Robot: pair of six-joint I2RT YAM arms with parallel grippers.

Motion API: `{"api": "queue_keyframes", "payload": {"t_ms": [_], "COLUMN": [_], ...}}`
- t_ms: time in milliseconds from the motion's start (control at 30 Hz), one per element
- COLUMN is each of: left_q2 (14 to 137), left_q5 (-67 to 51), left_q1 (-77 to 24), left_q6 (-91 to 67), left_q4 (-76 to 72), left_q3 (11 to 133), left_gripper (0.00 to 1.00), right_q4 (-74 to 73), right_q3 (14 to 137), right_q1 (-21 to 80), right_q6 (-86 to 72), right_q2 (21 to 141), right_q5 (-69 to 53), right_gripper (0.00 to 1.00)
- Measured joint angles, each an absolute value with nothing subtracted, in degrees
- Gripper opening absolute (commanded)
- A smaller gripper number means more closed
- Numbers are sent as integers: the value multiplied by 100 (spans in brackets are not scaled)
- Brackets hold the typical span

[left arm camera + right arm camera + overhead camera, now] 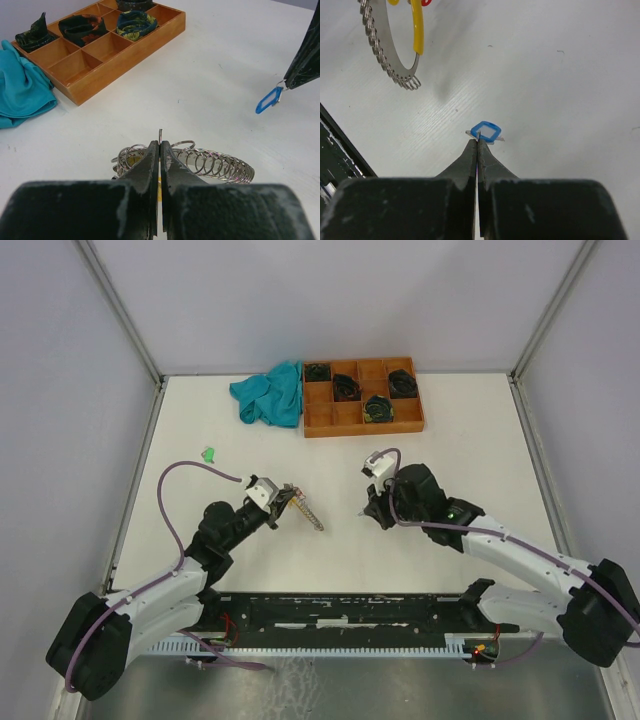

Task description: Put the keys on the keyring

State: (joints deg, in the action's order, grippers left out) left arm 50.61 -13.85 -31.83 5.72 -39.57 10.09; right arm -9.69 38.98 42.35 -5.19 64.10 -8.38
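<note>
Clamping ring (215,166) in left claw (160,146), pinching blue key (486,131) in right claw (476,144), gotta line up and thread next.

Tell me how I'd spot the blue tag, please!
Over the white table, look for the right gripper. Pinched at its shut tips is the blue tag, a small hollow rectangle. Unlike the yellow and red pieces on the keyring, it hangs apart.

it was a robotics lab cell — white table (470,470) boxed in by grey panels (330,300) and metal posts (122,312).
</note>
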Motion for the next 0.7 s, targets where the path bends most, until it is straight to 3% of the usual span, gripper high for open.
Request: {"api": "queue_keyframes", "payload": {"t_ms": [200, 700], "left_q2": [5068, 5164], "left_q5": [-1382, -1367], "left_q1": [-3183, -3183], "left_q6": [572, 574], "left_q4": [-3959, -3955], "left_q3": [1009, 1011], "left_gripper": [3, 3], "right_q4": [-1466, -602], "right_q3": [3874, 4434], "right_q1": [4335, 4296], "right_q6": [-928, -1000], "right_q2": [6532, 9061], "right_q5": [-373, 1028], "right_gripper": [1, 1]}}
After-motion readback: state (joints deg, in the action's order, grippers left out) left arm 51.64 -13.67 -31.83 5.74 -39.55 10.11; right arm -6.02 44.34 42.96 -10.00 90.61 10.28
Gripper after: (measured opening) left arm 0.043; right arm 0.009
